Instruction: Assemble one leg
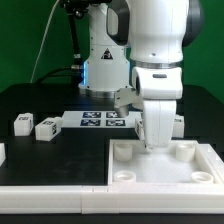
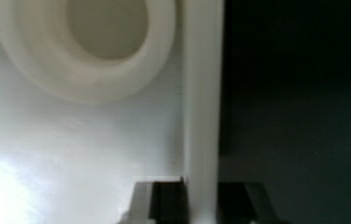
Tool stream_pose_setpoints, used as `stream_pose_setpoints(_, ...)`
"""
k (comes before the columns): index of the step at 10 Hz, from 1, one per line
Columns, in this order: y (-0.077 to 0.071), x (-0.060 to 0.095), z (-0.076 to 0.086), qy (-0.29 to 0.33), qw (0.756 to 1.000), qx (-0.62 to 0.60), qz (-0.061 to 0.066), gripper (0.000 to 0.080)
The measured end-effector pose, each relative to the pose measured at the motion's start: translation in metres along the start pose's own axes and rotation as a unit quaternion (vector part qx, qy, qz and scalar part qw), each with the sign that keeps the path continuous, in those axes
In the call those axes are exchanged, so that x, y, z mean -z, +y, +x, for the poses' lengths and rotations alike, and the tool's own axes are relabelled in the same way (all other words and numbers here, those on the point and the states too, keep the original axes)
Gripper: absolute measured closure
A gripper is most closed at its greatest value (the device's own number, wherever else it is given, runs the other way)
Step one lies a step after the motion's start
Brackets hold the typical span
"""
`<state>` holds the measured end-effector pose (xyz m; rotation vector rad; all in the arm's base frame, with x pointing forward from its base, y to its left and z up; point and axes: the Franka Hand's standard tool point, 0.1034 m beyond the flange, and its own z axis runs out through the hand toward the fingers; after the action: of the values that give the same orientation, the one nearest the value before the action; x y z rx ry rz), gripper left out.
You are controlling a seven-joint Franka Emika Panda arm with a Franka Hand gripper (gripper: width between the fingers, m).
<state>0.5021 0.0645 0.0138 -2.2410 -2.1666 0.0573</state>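
Note:
My gripper (image 1: 155,141) is down at the back rim of the large white square tray-like piece (image 1: 150,172), which has round corner sockets. In the wrist view my two dark fingertips (image 2: 163,203) straddle that thin rim wall (image 2: 198,120) and press on it from both sides; a round socket (image 2: 87,40) shows beside it. Two legs, small white blocks with tags, lie on the black table at the exterior view's left (image 1: 22,123) (image 1: 46,127). Another small white block (image 1: 178,122) lies behind the tray at the right. No leg is in the gripper.
The marker board (image 1: 100,120) lies behind the tray, near the robot's base (image 1: 100,65). A white edge (image 1: 2,152) shows at the far left. A long white barrier runs across the near table.

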Motion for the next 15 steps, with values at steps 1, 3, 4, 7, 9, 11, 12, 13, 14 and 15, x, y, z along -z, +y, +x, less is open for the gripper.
stream_pose_setpoints(1, 0.0, 0.0, -0.001, -0.001, 1.0, 0.001, 0.002, 0.0738)
stream_pose_setpoints(3, 0.0, 0.0, -0.001, 0.0, 1.0, 0.0, 0.001, 0.072)
stream_pose_setpoints(4, 0.0, 0.0, -0.001, 0.0, 1.0, 0.0, 0.001, 0.0535)
stream_pose_setpoints(7, 0.0, 0.0, -0.001, 0.0, 1.0, 0.0, 0.001, 0.0223)
stream_pose_setpoints(9, 0.0, 0.0, -0.001, 0.0, 1.0, 0.0, 0.001, 0.0165)
stream_pose_setpoints(11, 0.0, 0.0, -0.001, 0.0, 1.0, -0.001, 0.001, 0.0153)
stream_pose_setpoints(12, -0.001, 0.002, -0.001, 0.0, 1.0, -0.013, -0.002, 0.0151)
stream_pose_setpoints(13, -0.009, 0.013, 0.0, 0.001, 0.999, -0.031, -0.012, 0.0151)
stream_pose_setpoints(14, -0.022, 0.023, 0.001, -0.002, 0.999, -0.046, -0.014, 0.0151)
stream_pose_setpoints(15, -0.028, 0.03, 0.003, -0.003, 0.998, -0.054, -0.016, 0.0151)
